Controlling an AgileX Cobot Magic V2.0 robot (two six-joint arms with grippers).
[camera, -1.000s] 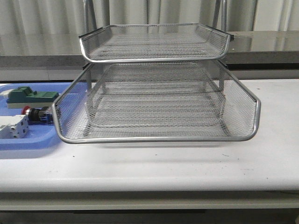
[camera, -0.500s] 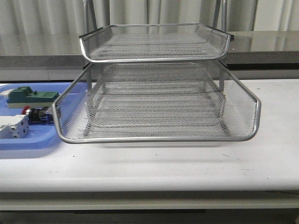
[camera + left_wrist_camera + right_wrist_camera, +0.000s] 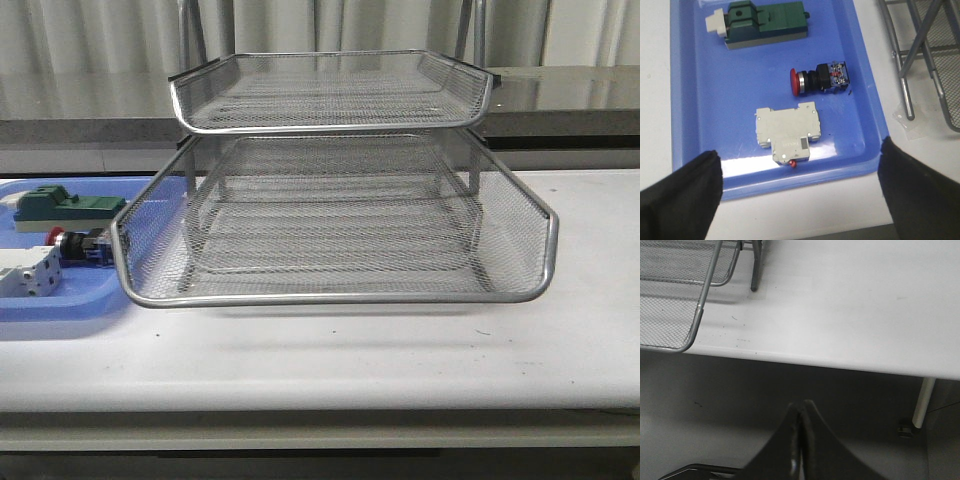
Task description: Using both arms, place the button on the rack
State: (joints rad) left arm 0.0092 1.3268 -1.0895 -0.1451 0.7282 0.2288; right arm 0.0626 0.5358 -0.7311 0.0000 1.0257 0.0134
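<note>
Button (image 3: 819, 80) and left pincer (image 3: 800, 187) are the pair that matters; the button lies on its side in the flat blue tray (image 3: 695, 100), straight out ahead of the released pincer, beyond its fingertips and roughly on the line midway between them; its long axis runs crosswise to the way the pincer points, red cap toward one finger's side, blue rear block toward the other's, which is the side where the rack (image 3: 335, 215) stands; the two black fingers (image 3: 680, 187) are spread wide, though narrower than the tray itself, with nothing between them.

Between pincer and button sits a white terminal block (image 3: 787, 132), nearer the fingertips and just apart from the button; a green-topped block (image 3: 765, 22) lies farther out beyond it; so a reach forward has to pass over the white block before coming down, I judge.

The right pincer (image 3: 801, 440) is clenched, fingers pressed together on nothing, hanging off the front edge of the desk (image 3: 850, 305) with only the rack's corner and a leg in its view; the button is nowhere near it; the left arm is plainly the nearer one for the pick.

In the front view the button (image 3: 75, 243) rests just outside the rack's lowest tier, close beside its rim; the rack holds nothing.
</note>
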